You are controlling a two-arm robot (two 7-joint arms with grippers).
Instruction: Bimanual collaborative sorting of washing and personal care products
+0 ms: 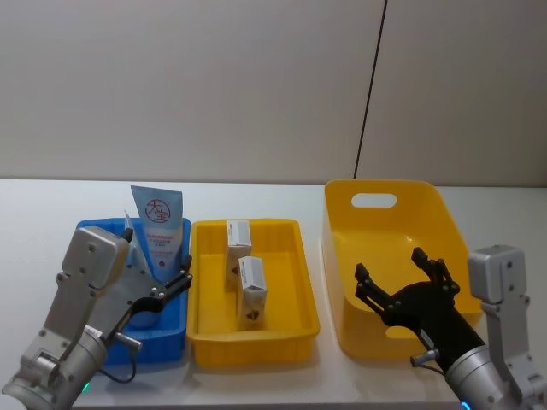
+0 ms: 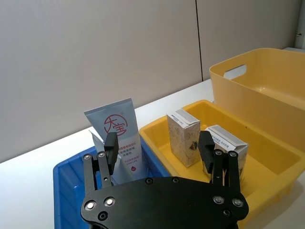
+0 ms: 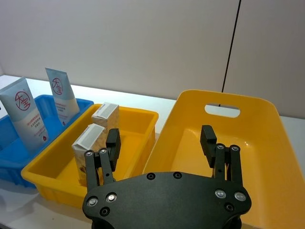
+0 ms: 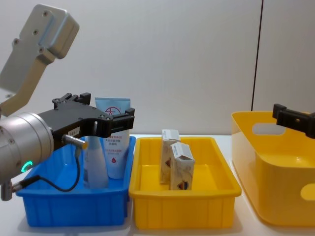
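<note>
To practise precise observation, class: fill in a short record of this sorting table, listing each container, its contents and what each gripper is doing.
blue tray: on the robot's left; holds two upright squeeze tubes
yellow tray: in the middle; holds two upright cream boxes, one behind the other
yellow tub: on the robot's right, with a handle slot in its far wall
left gripper: open, over the blue tray near the squeeze tubes, holding nothing
right gripper: open, over the yellow tub, holding nothing

Head high, looking down; chest low, side-on; wrists close; all share yellow tray (image 1: 286,273).
</note>
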